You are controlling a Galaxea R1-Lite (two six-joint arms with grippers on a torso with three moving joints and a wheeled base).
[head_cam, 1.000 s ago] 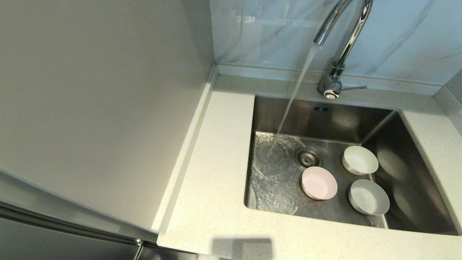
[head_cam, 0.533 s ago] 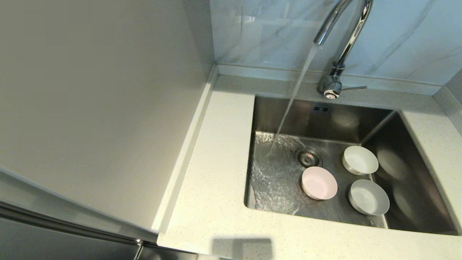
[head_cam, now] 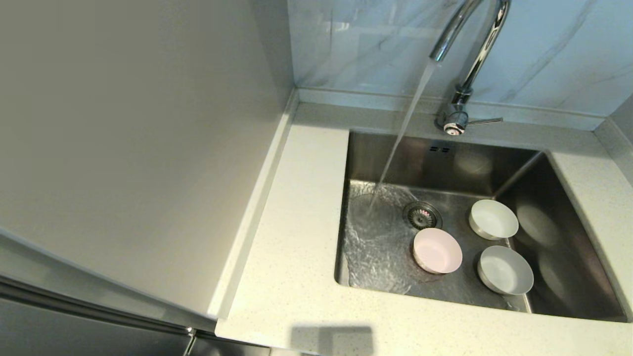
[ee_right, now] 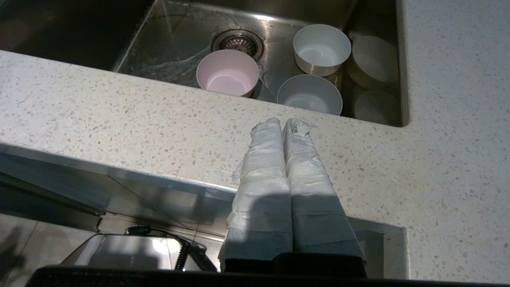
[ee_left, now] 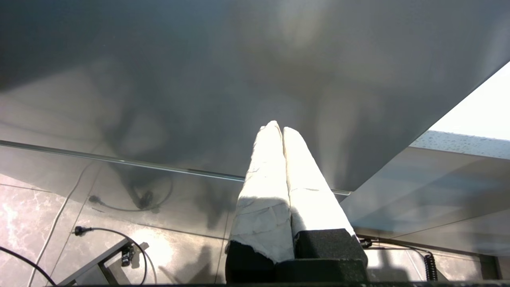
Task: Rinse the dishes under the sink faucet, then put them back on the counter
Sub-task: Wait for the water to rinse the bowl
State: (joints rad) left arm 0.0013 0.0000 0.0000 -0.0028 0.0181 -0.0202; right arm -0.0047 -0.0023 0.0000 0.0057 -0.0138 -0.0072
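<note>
Steel square sink (head_cam: 568, 237) holds my three small round bowls, pink (head_cam: 437, 250), white (head_cam: 493, 219) and grey-white (head_cam: 505, 270), beside the chrome faucet's (head_cam: 467, 59) stream. My left gripper (ee_left: 282, 129) is clenched empty before a grey panel (ee_left: 199, 79). My right gripper (ee_right: 283, 122), clenched empty too, hangs over the speckled off-white counter (ee_right: 119, 115).

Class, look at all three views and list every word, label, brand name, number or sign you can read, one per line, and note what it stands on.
None: no readable text shows in any view.
The faucet, sink, pink bowl, white bowl and grey-white bowl are plain.
The counter carries only speckles.
The left hand and right hand, both shut, have blank white wrapping.
</note>
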